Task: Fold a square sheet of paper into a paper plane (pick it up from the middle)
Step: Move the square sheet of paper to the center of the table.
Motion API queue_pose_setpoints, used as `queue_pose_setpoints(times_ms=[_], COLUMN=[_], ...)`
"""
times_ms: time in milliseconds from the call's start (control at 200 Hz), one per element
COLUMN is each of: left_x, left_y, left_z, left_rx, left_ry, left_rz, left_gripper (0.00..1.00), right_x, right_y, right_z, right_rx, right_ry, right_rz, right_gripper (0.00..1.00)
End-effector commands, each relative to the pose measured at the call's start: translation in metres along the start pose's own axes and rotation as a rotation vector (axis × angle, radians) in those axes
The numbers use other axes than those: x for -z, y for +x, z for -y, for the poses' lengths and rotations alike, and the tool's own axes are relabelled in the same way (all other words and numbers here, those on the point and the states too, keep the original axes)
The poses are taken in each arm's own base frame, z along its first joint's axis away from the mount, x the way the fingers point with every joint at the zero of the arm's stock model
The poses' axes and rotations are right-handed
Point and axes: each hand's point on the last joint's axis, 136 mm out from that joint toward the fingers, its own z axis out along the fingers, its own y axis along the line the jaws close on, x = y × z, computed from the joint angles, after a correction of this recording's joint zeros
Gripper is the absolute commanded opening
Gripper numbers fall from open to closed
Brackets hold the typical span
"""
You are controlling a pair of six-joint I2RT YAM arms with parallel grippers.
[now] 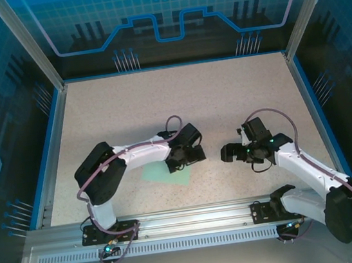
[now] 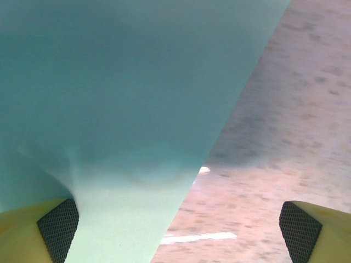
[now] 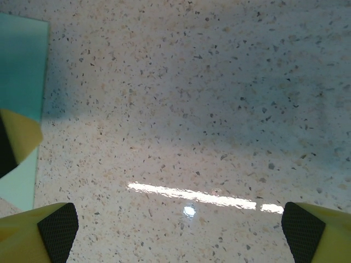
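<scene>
Speckled beige table (image 1: 191, 97) w/ blue rim; 1 mint-green paper sheet (image 1: 162, 175) lying flat, near-left.

The sheet of paper (image 1: 161, 174) lies flat on the tabletop (image 1: 178, 99), left of the middle and closer to the near edge than to the far edge. The left gripper (image 1: 187, 160) is over the right edge of the sheet. The right gripper (image 1: 229, 154) is further right, apart from the sheet, over bare tabletop.
</scene>
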Motion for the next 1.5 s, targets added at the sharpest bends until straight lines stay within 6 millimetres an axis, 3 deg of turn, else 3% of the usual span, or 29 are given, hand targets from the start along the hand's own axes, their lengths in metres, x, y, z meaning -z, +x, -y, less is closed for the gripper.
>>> queue_pose_setpoints(times_ms=[0,180,310,450,540,640,765,945,1125,1200,1295,1495], left_x=[0.008,0.049,0.085,0.113,0.131,0.145,0.158,0.181,0.184,0.179,0.174,0.167], left_y=[0.002,-0.019,-0.041,-0.061,-0.073,-0.084,-0.093,-0.084,-0.077,-0.071,-0.068,-0.072], left_z=[0.026,0.015,-0.030,-0.094,-0.127,-0.149,-0.160,-0.170,-0.181,-0.183,-0.185,-0.183], left_rx=[0.010,-0.016,0.020,0.041,0.075,0.098,0.098,0.086,0.077,0.080,0.097,0.080], left_ry=[0.073,0.114,0.115,0.043,0.024,0.048,0.061,0.040,0.083,0.094,0.101,0.114], left_rz=[-0.012,0.101,0.214,0.321,0.394,0.483,0.533,0.540,0.609,0.597,0.587,0.600], left_gripper=[0.98,0.98,0.99,0.98,0.98,0.99,0.99,0.99,0.99,0.98,0.99,0.98], right_x=[0.005,0.014,0.015,0.007,-0.006,-0.023,-0.052,-0.087,-0.112,-0.111,-0.110,-0.105], right_y=[0.009,0.005,-0.001,-0.005,-0.006,-0.013,-0.004,0.011,0.017,0.025,0.035,0.072], right_z=[0.001,-0.024,-0.057,-0.099,-0.126,-0.165,-0.213,-0.251,-0.248,-0.247,-0.230,-0.212], right_rx=[-0.013,0.000,0.043,0.111,0.165,0.197,0.242,0.235,0.266,0.308,0.312,0.353], right_ry=[-0.002,-0.110,-0.176,-0.178,-0.146,-0.152,-0.170,-0.207,-0.138,-0.123,-0.075,-0.149], right_rz=[-0.013,0.007,0.015,-0.005,-0.016,-0.040,-0.104,-0.172,-0.221,-0.243,-0.262,-0.353], right_gripper=[0.99,0.96,0.93,0.93,0.94,0.95,0.95,0.92,0.89,0.89,0.89,0.89])
